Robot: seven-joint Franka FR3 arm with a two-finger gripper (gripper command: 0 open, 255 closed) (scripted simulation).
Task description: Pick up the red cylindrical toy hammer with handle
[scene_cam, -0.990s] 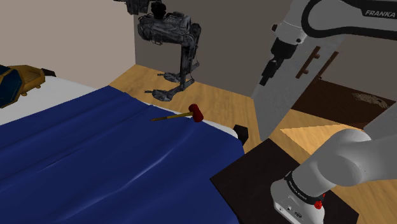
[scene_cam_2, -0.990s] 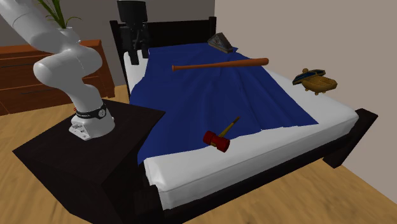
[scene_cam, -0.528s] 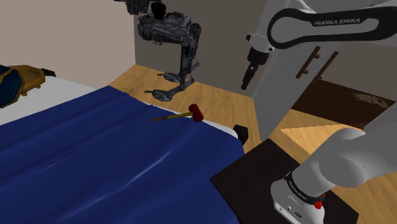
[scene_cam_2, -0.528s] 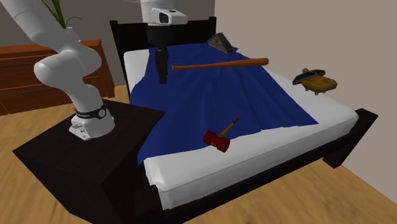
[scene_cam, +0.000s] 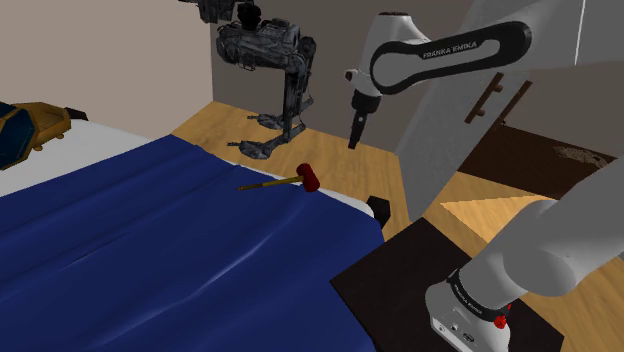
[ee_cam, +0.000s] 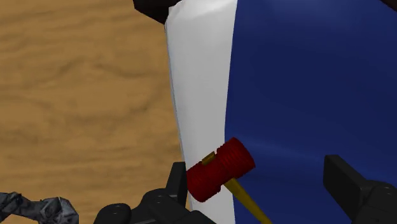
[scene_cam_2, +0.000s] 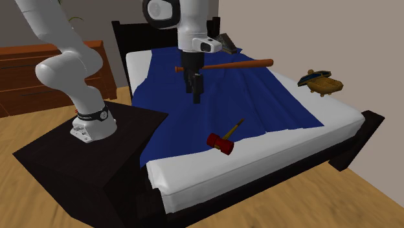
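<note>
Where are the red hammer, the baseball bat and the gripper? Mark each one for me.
red hammer (scene_cam_2: 221,144), second exterior view, on its red head.
baseball bat (scene_cam_2: 239,65), second exterior view, on its barrel.
gripper (scene_cam_2: 196,99), second exterior view, between its fingertips.

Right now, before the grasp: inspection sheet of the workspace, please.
Surface: bed, white sheet, blue cover over most of it.
Job's things: red toy hammer lies near the foot end, head straddling the cover's edge; not held.
Clutter: wooden bat, gold-and-blue dish, grey object by the headboard.
Grippers: gripper open, hovering above the cover, apart from the hammer.
Cables: nothing seen.
Surroundings: wooden floor, dresser, grey figure standing on the floor.
</note>
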